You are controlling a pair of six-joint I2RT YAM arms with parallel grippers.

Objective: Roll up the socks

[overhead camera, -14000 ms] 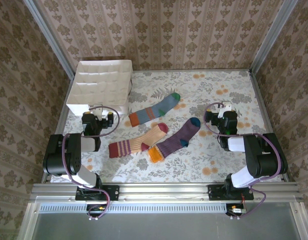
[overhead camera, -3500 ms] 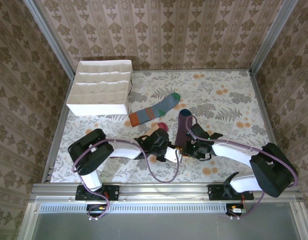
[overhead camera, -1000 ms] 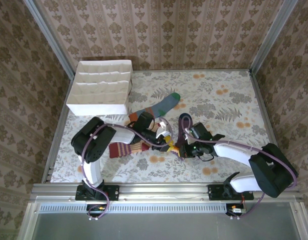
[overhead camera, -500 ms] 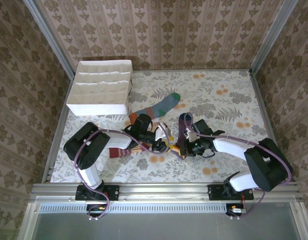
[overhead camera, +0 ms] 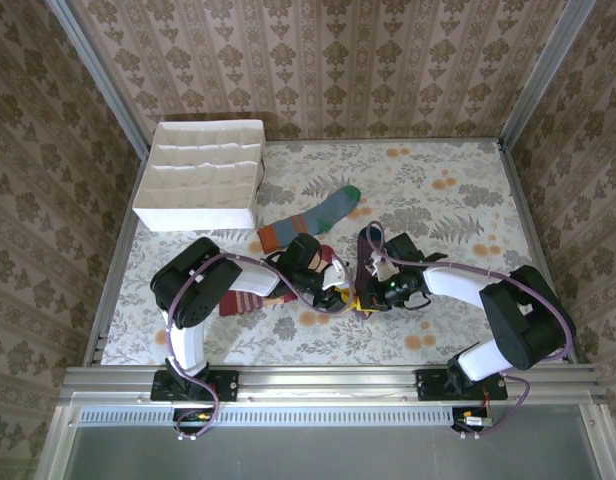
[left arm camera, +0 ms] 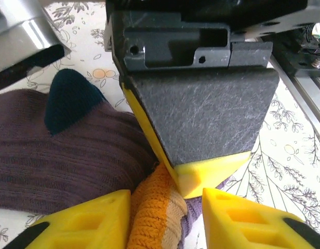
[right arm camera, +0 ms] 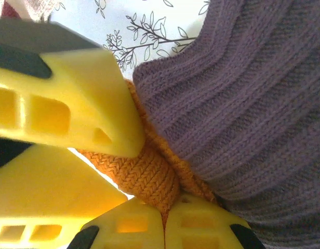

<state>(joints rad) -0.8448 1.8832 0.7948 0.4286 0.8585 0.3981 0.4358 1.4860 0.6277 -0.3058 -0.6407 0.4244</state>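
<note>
At mid-table, both claws pinching the purple sock's (overhead camera: 365, 262) orange cuff (right arm camera: 149, 174), left claw (left arm camera: 168, 207) apparently loosely, right claw (right arm camera: 162, 215) tight.

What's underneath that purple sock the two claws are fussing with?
Flowery table cover shows around the purple sock. Its orange cuff sits pinched at the bottom; anything beneath the fabric is hidden.

Ribbed purple sock (left arm camera: 71, 155) with a dark teal toe and orange knit cuff (right arm camera: 149, 176); grey-blue sock (overhead camera: 310, 220), green toe, orange cuff; peach sock (overhead camera: 250, 299), maroon stripes; white floral-print tabletop (overhead camera: 438, 200).
</note>
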